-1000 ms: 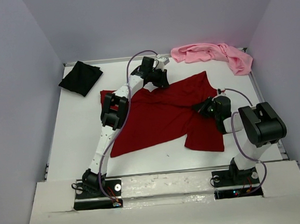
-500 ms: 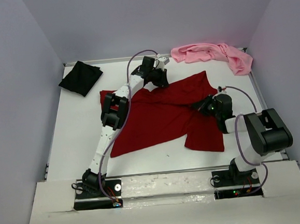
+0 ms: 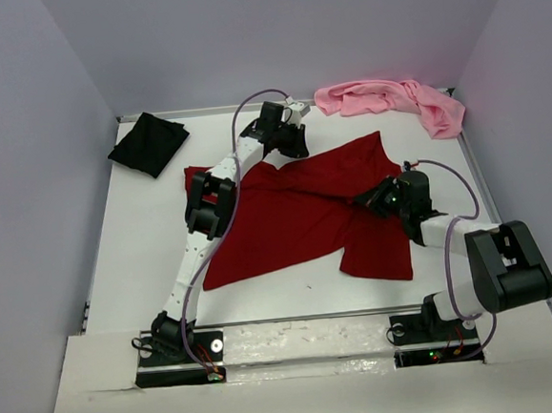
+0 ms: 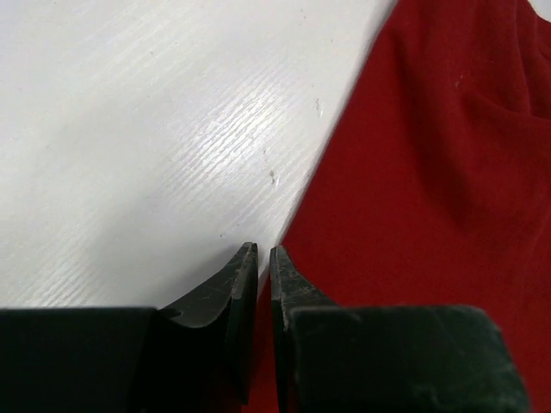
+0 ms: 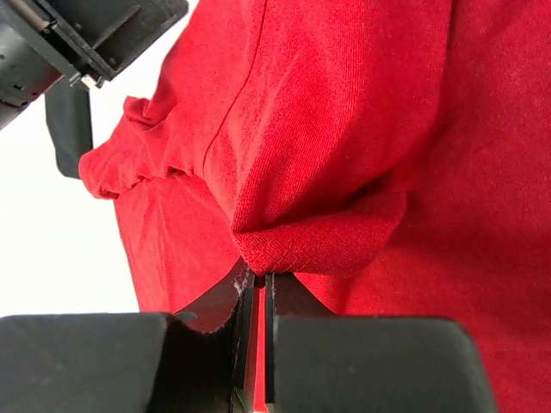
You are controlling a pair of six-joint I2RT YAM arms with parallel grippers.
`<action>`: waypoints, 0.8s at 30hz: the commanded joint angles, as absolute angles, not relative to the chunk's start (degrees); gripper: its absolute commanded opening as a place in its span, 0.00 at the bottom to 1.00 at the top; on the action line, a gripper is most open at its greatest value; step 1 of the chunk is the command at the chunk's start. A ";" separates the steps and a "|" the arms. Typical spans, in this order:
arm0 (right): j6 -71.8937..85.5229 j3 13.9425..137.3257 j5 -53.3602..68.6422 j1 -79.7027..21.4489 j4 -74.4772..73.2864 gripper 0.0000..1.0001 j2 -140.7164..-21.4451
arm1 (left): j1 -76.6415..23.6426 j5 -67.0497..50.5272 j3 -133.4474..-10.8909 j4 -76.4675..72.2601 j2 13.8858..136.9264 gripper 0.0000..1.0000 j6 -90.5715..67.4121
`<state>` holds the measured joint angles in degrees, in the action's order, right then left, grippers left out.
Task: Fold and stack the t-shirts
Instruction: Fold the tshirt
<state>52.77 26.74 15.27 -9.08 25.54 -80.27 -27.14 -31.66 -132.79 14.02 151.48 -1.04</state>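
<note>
White tabletop (image 3: 140,246) carries the spread dark red cloth t-shirt (image 3: 296,219); the right hand (image 5: 258,277) has just clamped shut on a bunched fold, the left hand (image 4: 263,251) is at the far edge, so folding can start

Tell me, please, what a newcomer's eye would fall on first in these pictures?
The dark red t-shirt sprawls across the middle of the white table, the boldest thing in view. The left tool is at its far edge and the right tool pinches a bunched fold at its right side. A crumpled light pink t-shirt lies in the far right corner, a black t-shirt at the far left.
</note>
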 commanded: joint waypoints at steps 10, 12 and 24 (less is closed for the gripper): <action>55.81 34.36 19.42 -9.49 16.62 0.00 -77.43 | -26.81 -31.03 -133.86 13.71 148.10 0.22 1.32; 57.21 34.45 20.65 -9.49 16.35 0.00 -78.48 | -26.72 -30.76 -133.77 13.71 148.10 0.22 1.49; 57.14 32.61 24.34 -9.49 16.52 0.05 -84.90 | -26.81 -30.85 -133.86 13.80 147.74 0.22 1.67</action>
